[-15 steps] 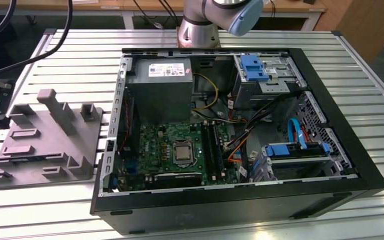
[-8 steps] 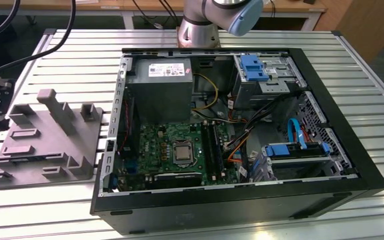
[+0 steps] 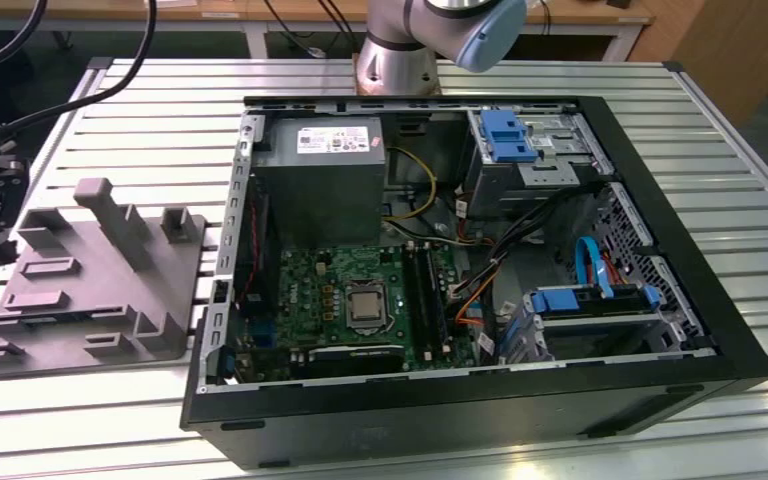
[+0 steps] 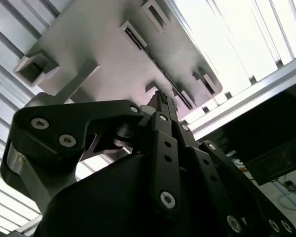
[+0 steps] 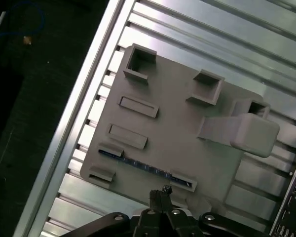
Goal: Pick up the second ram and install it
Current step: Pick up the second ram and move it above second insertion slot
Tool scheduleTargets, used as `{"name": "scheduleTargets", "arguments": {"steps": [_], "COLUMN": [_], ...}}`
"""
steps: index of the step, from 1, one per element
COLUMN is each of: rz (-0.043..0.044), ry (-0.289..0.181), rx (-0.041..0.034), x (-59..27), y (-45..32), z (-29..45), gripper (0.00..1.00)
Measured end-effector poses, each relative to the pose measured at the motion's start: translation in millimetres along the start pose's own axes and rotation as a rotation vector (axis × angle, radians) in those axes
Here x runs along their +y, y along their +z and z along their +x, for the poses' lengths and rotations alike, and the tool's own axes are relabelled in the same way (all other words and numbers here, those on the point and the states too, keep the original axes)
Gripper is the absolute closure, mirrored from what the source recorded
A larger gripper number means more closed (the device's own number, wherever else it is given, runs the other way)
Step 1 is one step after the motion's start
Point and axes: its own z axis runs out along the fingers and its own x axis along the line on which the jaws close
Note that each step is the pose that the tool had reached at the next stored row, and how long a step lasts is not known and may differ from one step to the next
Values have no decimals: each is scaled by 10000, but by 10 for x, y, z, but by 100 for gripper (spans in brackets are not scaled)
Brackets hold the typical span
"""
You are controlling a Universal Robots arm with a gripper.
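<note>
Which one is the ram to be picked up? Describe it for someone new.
Beside the open PC case on the slatted table lies a grey plate. Near its edge closest to the hand, the ram stands on edge between two low brackets: a thin blue strip among plain grey blocks.

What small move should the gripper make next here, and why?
Probably open the gripper and centre it over the second ram. In the first wrist view it looks shut and holds nothing, poised just beside the second ram, which stands on edge in a slot of the grey holder plate.
</note>
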Motion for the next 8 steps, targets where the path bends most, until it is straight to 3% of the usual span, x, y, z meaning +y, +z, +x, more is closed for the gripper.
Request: {"name": "scheduleTargets", "arguments": {"steps": [8], "rz": [96], "ry": [-1391], "rx": [45], "x": [0], "y": [8], "z": [0], "gripper": [90]}}
